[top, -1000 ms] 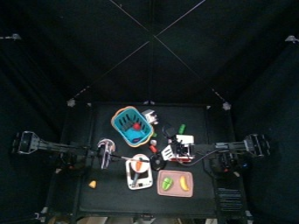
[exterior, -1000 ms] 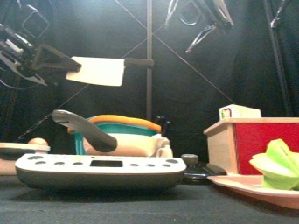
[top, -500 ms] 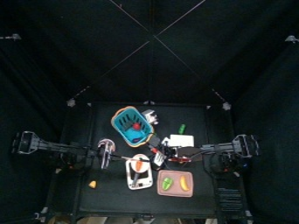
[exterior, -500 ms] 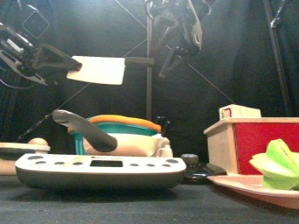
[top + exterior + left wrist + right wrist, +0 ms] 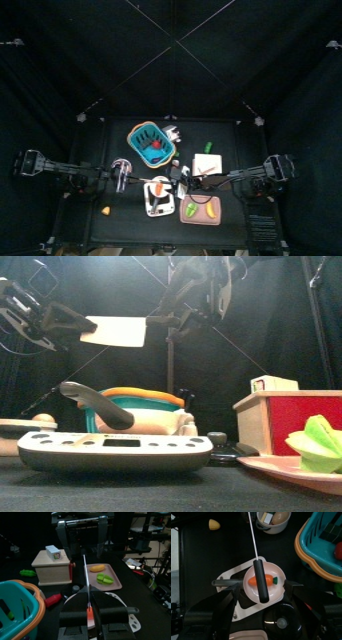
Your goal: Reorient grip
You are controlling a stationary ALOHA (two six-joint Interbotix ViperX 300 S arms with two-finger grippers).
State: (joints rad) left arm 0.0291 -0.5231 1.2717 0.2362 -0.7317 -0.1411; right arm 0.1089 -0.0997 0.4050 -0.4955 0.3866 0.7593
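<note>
**Right arm drops in on the knife handle**

The left jaws (image 5: 60, 326) are clamped on the blade end of the knife (image 5: 116, 331) and hold it level in the air. This grip looks the same as a second ago. The right jaws (image 5: 83, 542) stand wide apart with nothing in them. A second ago they hung high above. Now they have come down to the black handle at the knife's 3 o'clock end in the front view. The right wrist view shows the handle lined up between them. I cannot tell whether it is already inside.

From above, the knife hangs over the bench's middle, with the white scale (image 5: 158, 197) below at 6 o'clock and the teal basket (image 5: 147, 140) at 11. The handover looks ready. I judge the right jaws must close on the handle before the left lets go.
</note>
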